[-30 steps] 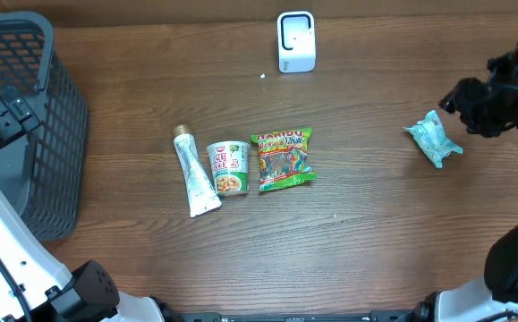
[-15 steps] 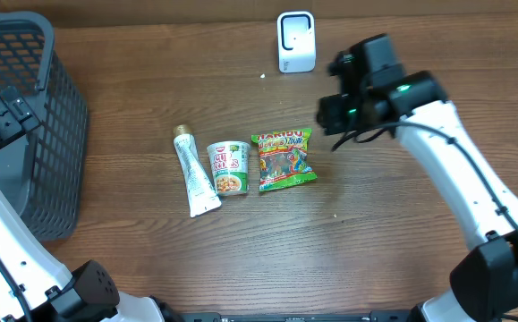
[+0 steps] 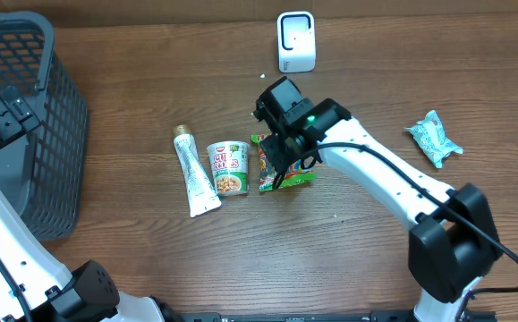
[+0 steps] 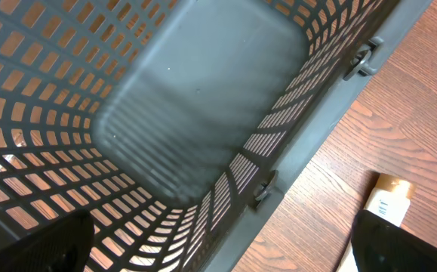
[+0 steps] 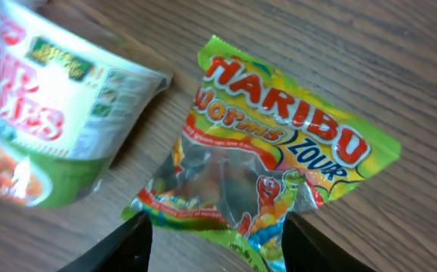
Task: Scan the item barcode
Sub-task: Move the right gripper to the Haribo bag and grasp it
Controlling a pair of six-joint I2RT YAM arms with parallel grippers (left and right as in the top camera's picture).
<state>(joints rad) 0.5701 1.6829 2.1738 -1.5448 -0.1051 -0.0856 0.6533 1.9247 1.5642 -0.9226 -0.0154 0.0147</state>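
The item under my right gripper [image 3: 285, 165] is a green and yellow Haribo gummy bag [image 3: 300, 177], lying flat on the wooden table. In the right wrist view the bag [image 5: 271, 159] fills the middle. My right gripper [image 5: 218, 245] is open, its two dark fingers [image 5: 131, 243] standing either side of the bag's lower end without pinching it. The white scanner [image 3: 295, 40] stands at the back of the table. My left gripper [image 4: 222, 249] hangs wide open over the basket [image 4: 203, 113], with nothing held.
A cup of noodles [image 3: 228, 168] and a white tube [image 3: 195, 172] lie just left of the bag. The dark mesh basket [image 3: 35, 134] fills the left edge. A teal packet [image 3: 434, 139] lies at the far right.
My right arm has swung from the table's far right, past the scanner, to above the gummy bag. Its jaws narrowed slightly. The left arm has not moved.
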